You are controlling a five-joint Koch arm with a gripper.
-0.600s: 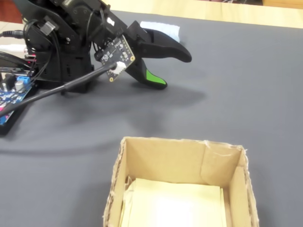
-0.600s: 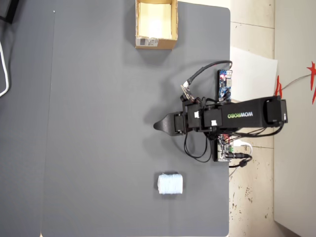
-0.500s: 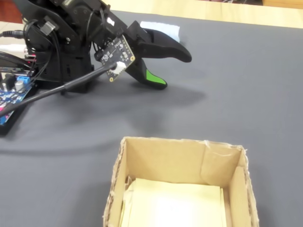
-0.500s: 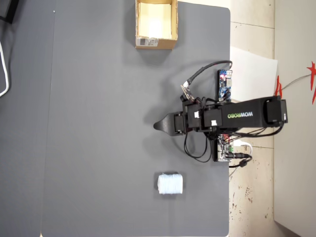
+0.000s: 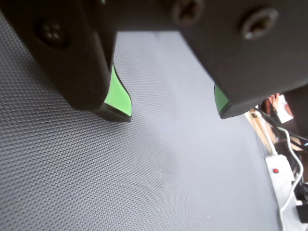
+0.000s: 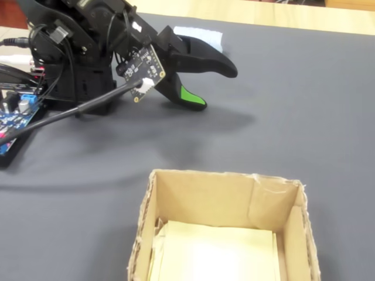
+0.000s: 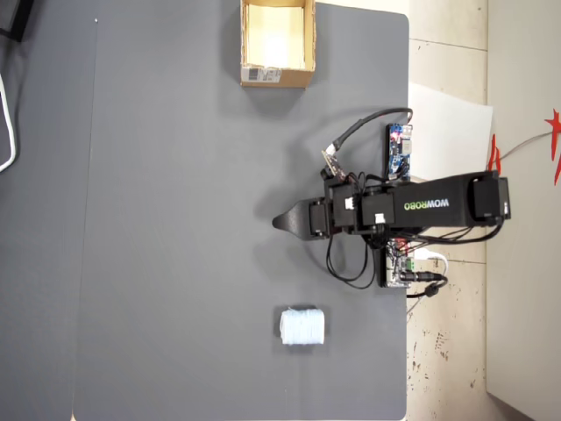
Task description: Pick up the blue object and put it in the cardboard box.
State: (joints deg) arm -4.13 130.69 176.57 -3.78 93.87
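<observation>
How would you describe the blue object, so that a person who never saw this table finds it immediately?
In the overhead view, find the dark grey mat and the black arm's gripper over it. Below the gripper lies the blue object, alone: a small, pale, ribbed roll, unlike the tan cardboard box at the top edge.

Dark grey mat (image 7: 202,219) over a pale wooden table (image 6: 263,12), light speckled floor (image 7: 447,351) alongside

Overhead looks down; fixed low; wrist close.

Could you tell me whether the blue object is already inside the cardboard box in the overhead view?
No, the blue object lies on the dark mat, far from the cardboard box, which holds only its pale lining.
</observation>
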